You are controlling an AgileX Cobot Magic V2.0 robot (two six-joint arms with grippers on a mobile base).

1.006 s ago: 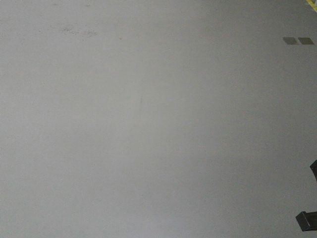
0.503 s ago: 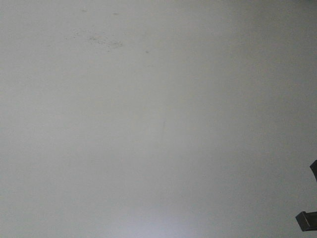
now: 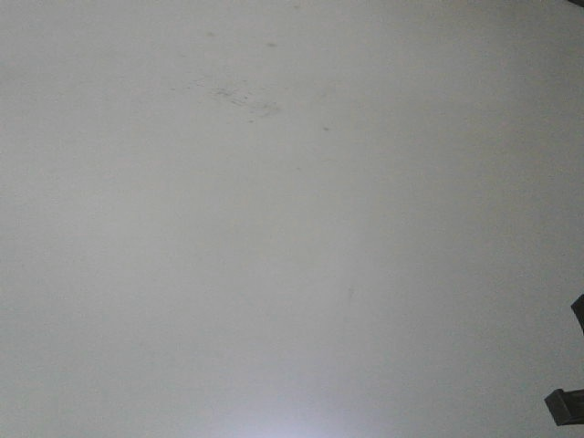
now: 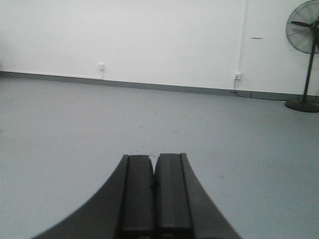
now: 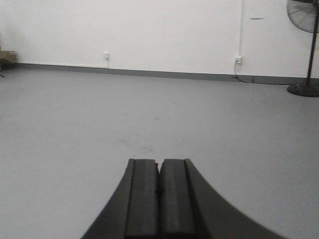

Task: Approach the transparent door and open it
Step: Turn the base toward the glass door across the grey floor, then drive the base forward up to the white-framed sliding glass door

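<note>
The transparent door is out of view in every frame. My left gripper (image 4: 154,157) is shut and empty, its black pads pressed together, pointing over bare grey floor toward a white wall (image 4: 149,35). My right gripper (image 5: 159,162) is also shut and empty, pointing the same way over the floor. The front view shows only grey floor (image 3: 274,228) with faint scuff marks (image 3: 242,99), and a dark part of the robot (image 3: 566,401) at the lower right edge.
A standing fan (image 4: 304,30) stands at the right by the wall; it also shows in the right wrist view (image 5: 305,15). Wall sockets (image 4: 101,66) (image 4: 238,75) sit above a grey skirting. A brownish object (image 5: 6,57) shows at the far left.
In the front view the scuff marks on the floor have slid down and to the right, and the dark squares and yellow corner at the top right have left the frame: the base is moving.
</note>
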